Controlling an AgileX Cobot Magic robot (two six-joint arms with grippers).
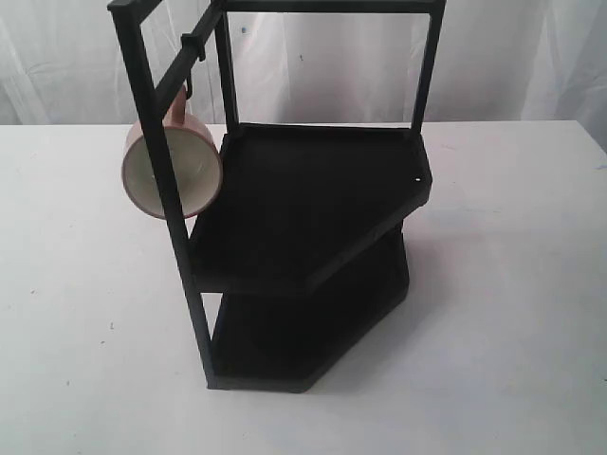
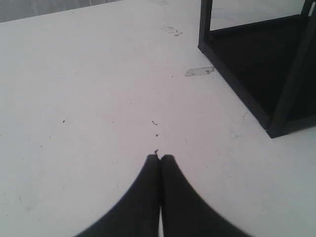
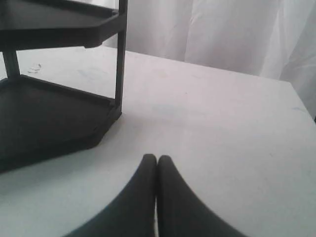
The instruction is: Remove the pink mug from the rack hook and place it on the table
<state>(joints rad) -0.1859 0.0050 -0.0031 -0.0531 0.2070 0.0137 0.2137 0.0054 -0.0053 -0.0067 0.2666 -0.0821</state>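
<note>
While the pink mug (image 1: 197, 161) hangs off the rack hook (image 1: 193, 49) by its handle, left tool (image 2: 159, 157) and right tool (image 3: 157, 157) both sit pinched together, empty, over the surface (image 1: 493, 284).

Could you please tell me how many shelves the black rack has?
2: the upper shelf, level with the hanging pink mug, and the lower shelf directly beneath it, sitting on the table. No further shelf appears hidden.

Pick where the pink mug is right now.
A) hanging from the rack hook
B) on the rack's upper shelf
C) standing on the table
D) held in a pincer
A: the pink mug hangs by its handle from the rack hook, clear of the table.
</note>
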